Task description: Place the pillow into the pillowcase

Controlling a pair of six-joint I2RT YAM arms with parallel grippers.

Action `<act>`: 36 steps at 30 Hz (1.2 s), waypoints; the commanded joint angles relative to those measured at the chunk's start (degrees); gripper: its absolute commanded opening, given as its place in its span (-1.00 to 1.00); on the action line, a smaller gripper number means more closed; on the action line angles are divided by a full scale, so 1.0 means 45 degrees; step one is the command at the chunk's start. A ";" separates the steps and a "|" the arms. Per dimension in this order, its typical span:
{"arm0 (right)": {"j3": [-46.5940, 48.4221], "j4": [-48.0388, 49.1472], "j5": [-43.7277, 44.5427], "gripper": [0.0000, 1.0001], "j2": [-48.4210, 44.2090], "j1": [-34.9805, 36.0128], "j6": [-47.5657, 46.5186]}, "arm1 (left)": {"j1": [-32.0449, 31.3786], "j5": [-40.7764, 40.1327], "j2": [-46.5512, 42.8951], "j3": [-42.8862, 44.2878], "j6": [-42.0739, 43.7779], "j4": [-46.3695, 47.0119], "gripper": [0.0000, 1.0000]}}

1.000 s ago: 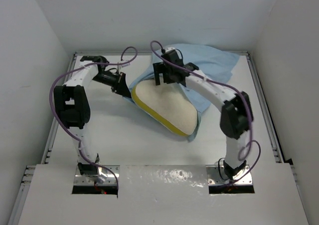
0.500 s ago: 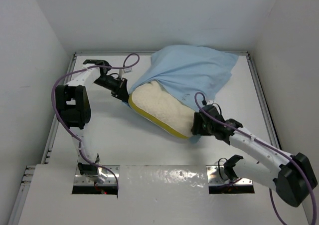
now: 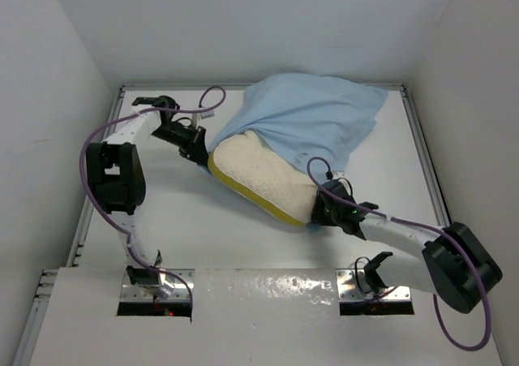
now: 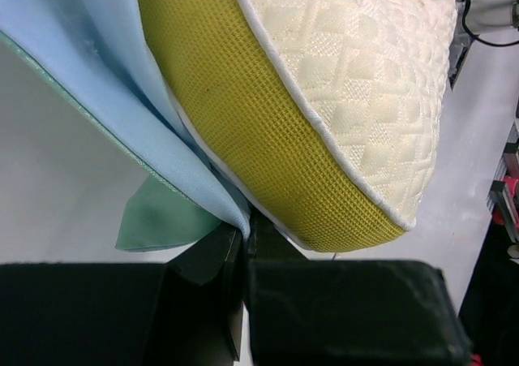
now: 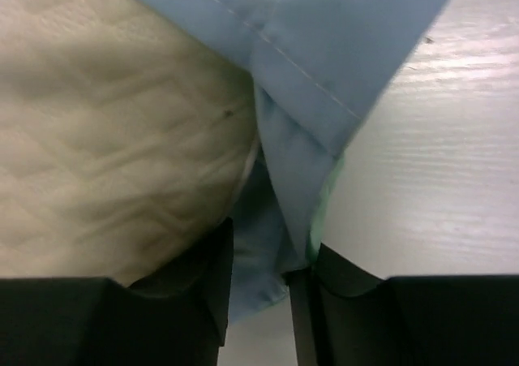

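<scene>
Pillow (image 3: 263,171): lies slantwise mid-table, far half tucked inside the case, near end with its yellow edge band sticking out bare.
Pillowcase (image 3: 312,118): light-blue side up, draped over the pillow's far end and spilling toward the back right corner; a teal flap peeks out underneath in the left wrist view.
Left gripper (image 3: 197,145): at the pillow's far left corner, pinched tight on the case's opening edge.
Right gripper (image 3: 319,208): at the near right corner, closing on a bunched fold of the hem, touching the pillow.
Table (image 3: 186,220): white, carrying it all.
</scene>
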 commanded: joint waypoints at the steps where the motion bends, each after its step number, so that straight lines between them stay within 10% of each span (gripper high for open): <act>1: -0.0817 0.1710 -0.0150 -0.41 0.0673 -0.0055 0.0455 | 0.0040 0.0517 -0.0966 0.0068 0.0488 -0.0365 -1.00; 3: -0.0722 0.1540 -0.0051 -1.00 0.0538 -0.0055 0.0223 | 0.0060 0.1258 -0.0909 0.0457 0.0958 -0.0892 -1.00; 7: 0.1805 -0.0427 -0.0149 -1.00 -0.1119 -0.0035 -0.1490 | 0.0758 0.3655 -0.0869 0.2522 0.0183 -0.1344 -1.00; 11: 0.6942 -0.1933 -0.0090 -1.00 -0.2470 -0.0074 -0.3427 | 0.1037 0.4269 -0.0323 0.8681 -0.3228 0.0211 -1.00; 14: 1.3550 -0.2660 -0.0537 -1.00 -0.1714 -0.0055 -0.5474 | 0.1095 0.3299 -0.2107 0.8455 -1.0902 1.0110 -1.00; 18: 1.8247 -0.2876 -0.0870 -1.00 -0.0503 -0.0055 -0.6728 | 0.1134 0.1480 -0.2357 0.9960 -1.5314 1.6649 -1.00; 31: 2.1487 -0.2641 -0.0638 -1.00 0.0771 -0.0074 -0.7923 | 0.1271 -0.1672 -0.1571 1.4150 -1.6735 1.9673 -1.00; 36: 1.9157 -0.2191 0.0534 -1.00 0.0631 -0.0055 -0.8293 | 0.1270 -0.2460 -0.2358 1.0138 -1.5411 1.7628 -1.00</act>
